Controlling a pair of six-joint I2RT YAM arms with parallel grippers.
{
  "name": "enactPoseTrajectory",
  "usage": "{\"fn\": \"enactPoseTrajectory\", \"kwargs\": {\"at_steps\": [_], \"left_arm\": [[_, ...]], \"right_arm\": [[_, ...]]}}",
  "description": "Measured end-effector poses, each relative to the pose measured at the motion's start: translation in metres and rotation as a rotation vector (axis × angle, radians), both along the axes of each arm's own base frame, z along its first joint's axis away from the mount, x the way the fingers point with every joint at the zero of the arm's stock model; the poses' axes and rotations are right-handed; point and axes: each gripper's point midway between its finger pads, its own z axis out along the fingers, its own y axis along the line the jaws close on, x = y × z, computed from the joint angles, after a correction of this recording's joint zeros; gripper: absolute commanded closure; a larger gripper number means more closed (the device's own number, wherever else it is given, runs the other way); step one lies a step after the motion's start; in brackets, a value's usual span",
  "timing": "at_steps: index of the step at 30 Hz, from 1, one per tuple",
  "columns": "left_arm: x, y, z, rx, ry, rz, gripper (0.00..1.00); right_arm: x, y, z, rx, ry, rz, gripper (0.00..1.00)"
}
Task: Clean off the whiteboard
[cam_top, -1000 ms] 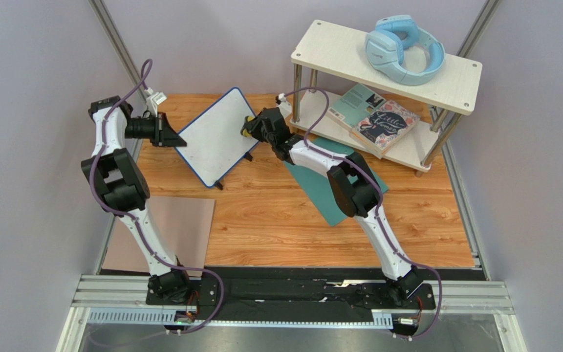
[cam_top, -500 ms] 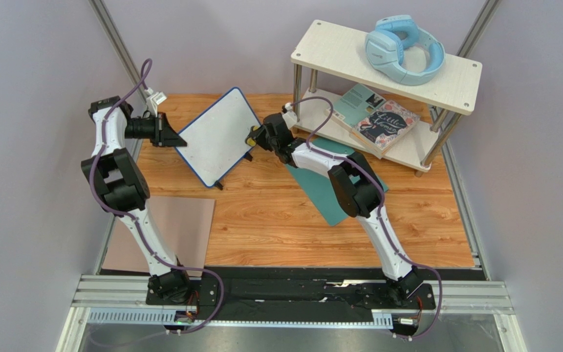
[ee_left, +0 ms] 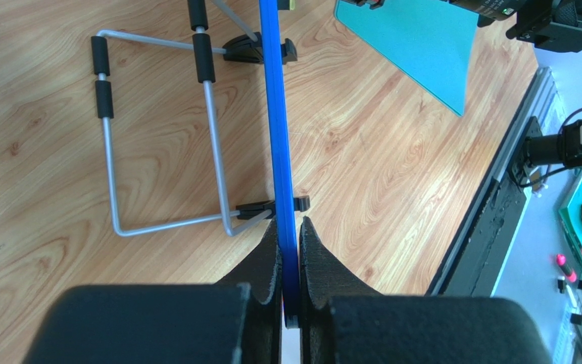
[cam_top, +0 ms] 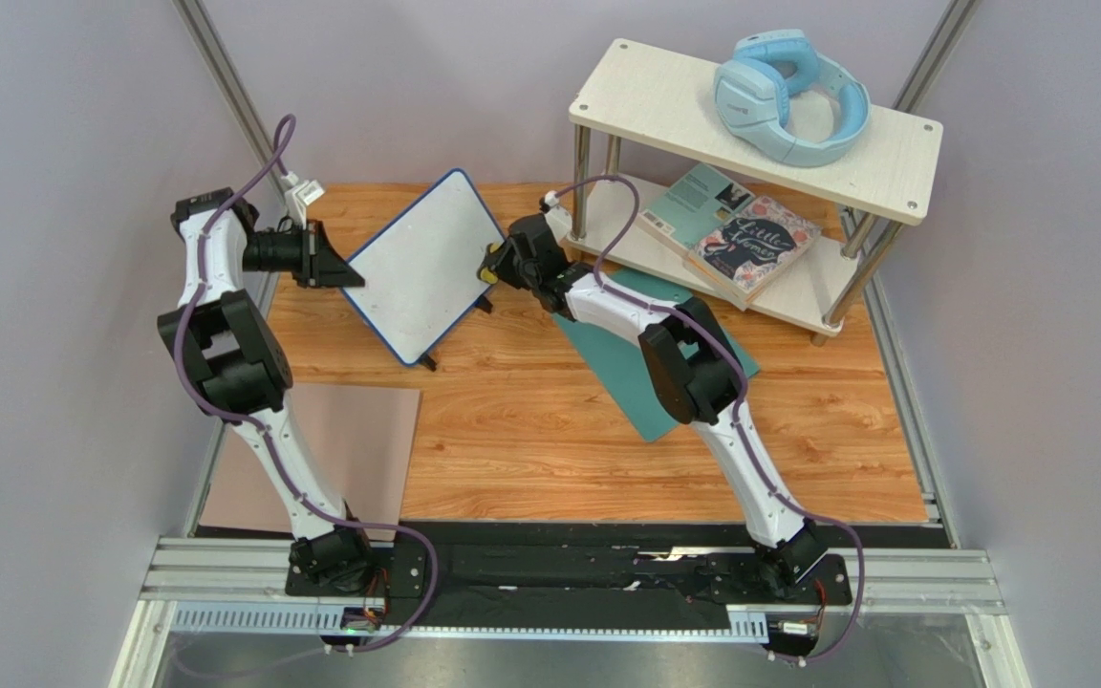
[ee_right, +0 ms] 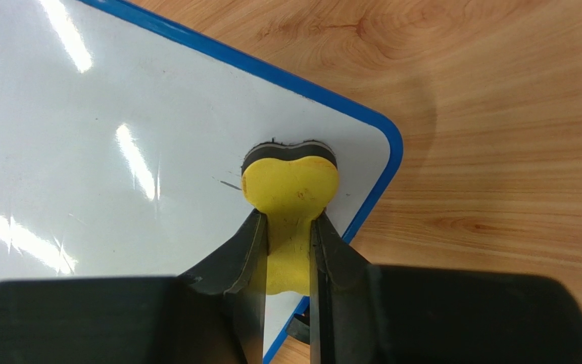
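Note:
The whiteboard [cam_top: 423, 267] stands tilted on its wire stand at the back left of the table; its face looks wiped, with only faint marks. My left gripper [cam_top: 345, 271] is shut on the board's blue rim [ee_left: 276, 144], seen edge-on in the left wrist view. My right gripper [cam_top: 489, 261] is shut on a yellow eraser [ee_right: 290, 186] whose dark pad presses the board [ee_right: 119, 152] near its rounded right corner.
The board's wire stand [ee_left: 157, 136] rests on the wood. A teal flat sheet [cam_top: 628, 359] lies under the right arm. A brownish-pink mat [cam_top: 334, 456] lies front left. A two-tier shelf [cam_top: 757, 122] at the back right holds blue headphones [cam_top: 786, 93] and books [cam_top: 736, 230].
My right gripper with the eraser slid a little down along the board's right edge. The left arm and the board have not moved.

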Motion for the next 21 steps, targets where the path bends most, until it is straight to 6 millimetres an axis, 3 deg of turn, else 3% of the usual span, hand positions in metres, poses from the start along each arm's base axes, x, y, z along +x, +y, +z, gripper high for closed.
{"fn": "enactPoseTrajectory", "kwargs": {"at_steps": [7,12,17,21], "left_arm": [[-0.001,0.0,0.001,-0.004,0.005,0.001,1.0],[-0.001,-0.001,0.003,-0.017,0.003,0.003,1.0],[0.002,0.0,0.001,-0.002,-0.021,-0.006,1.0],[0.009,0.003,-0.006,0.053,-0.089,-0.037,1.0]], "right_arm": [[0.008,0.004,0.005,-0.076,-0.039,0.01,1.0],[0.026,0.008,0.01,-0.059,-0.063,0.013,1.0],[0.048,0.004,0.03,-0.034,-0.123,-0.001,1.0],[0.052,0.005,0.039,-0.011,-0.149,0.005,1.0]]}}
